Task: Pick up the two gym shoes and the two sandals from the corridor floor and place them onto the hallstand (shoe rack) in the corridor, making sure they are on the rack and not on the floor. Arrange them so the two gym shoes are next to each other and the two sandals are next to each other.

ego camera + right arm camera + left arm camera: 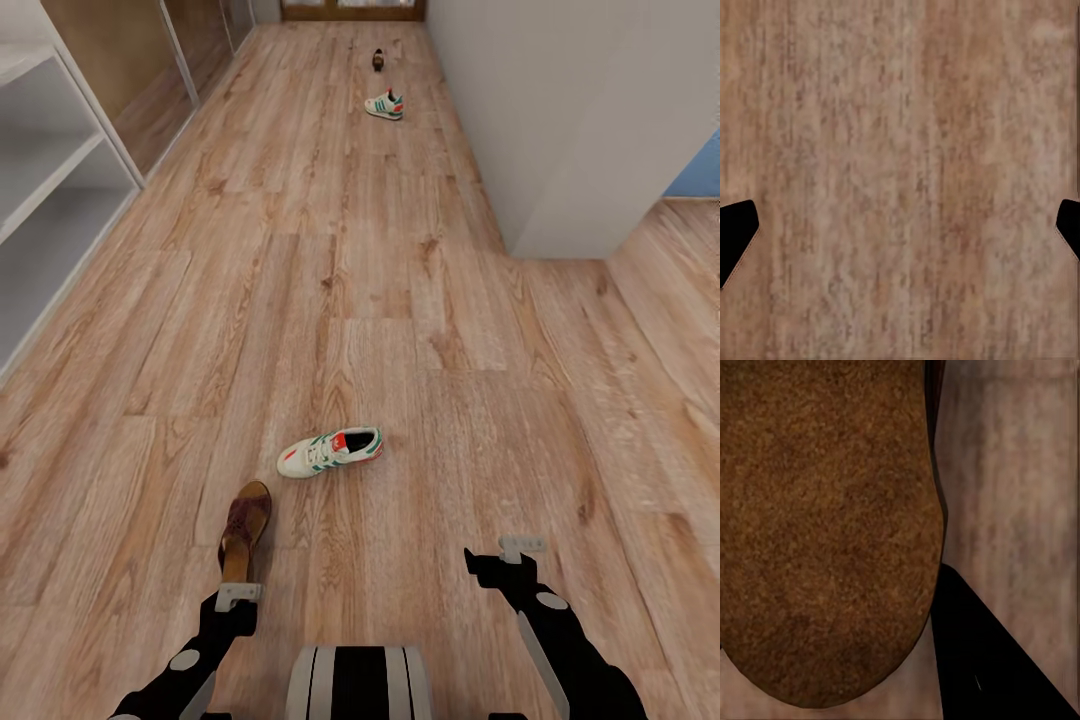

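On the floor [400, 330] near me lies one sneaker [331, 451]; my left claw [238, 592] holds a sandal by its heel. My right claw [505, 556] is wide open, empty.

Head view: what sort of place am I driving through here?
Most likely a home corridor: a long run of wood-plank floor between a white wall and an open shelving unit, with a sneaker and a brown sandal lying loose on it.
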{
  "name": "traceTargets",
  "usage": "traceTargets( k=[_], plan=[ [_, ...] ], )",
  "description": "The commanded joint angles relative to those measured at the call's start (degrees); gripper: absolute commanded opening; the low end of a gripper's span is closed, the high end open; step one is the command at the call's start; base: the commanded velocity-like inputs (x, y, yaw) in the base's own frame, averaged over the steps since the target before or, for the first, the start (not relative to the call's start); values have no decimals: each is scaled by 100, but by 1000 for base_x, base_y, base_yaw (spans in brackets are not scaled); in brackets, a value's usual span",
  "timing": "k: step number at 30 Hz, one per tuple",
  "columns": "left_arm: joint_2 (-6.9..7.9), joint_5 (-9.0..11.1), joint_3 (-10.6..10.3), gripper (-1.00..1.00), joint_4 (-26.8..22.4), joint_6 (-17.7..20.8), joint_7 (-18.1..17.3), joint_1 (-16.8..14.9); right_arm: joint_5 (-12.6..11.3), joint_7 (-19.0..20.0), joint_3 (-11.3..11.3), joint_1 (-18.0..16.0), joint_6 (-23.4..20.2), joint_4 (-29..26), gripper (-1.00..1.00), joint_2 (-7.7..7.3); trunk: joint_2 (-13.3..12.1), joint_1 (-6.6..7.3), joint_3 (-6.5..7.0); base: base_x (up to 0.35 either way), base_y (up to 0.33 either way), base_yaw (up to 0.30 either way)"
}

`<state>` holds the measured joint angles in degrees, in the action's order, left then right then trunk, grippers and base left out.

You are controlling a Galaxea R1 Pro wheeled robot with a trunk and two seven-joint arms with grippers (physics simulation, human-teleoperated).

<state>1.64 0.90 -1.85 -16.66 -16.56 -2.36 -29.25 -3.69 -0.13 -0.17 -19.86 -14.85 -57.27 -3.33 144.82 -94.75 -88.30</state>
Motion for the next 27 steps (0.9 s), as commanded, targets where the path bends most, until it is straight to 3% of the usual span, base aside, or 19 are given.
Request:
traceTargets(
  k=[1,20,27],
  plan=[
    [3,-11,-17,-100,5,-14,-8,-2,-38,-2,-1,0,-28,-8,100,-1,0,3,20,0,0,0],
    [20,-4,-4,-100,-3,-14,4,-2,-35,10,0,0,43,-12,100,-1,-26,52,441,0,0,0],
    [98,24,60,-100,61,-8,74,10,-26,-4,-9,0,134,-48,100,-40,-35,70,628,0,0,0]
  ],
)
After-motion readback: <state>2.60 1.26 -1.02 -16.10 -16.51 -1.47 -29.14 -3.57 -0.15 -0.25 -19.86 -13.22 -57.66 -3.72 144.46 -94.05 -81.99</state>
